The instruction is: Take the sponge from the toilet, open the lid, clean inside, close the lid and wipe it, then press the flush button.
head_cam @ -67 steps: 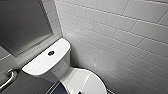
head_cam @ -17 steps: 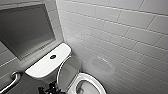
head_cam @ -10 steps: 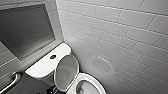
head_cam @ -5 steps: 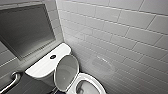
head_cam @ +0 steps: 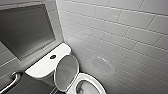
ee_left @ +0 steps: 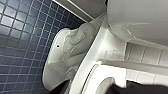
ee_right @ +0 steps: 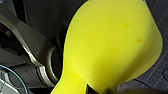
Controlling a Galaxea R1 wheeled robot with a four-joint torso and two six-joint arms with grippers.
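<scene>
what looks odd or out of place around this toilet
No spill or damage. The bright yellow sponge looks squashed: bulging wide, pinched narrow at one end. The white oval plastic lid stands raised in front of the white ceramic tank.

white toilet (ee_left: 75, 45) seen from the side, blue tiled floor (ee_left: 20, 50) beside it

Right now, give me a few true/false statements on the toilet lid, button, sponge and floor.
1. The lid stands raised, leaving the bowl open. True.
2. The flush button sits in the top of the toilet tank. True.
3. The sponge is blue. False: it is bright yellow.
4. The floor beside the toilet base is bare wood. False: it is small dark blue tiles.
</scene>
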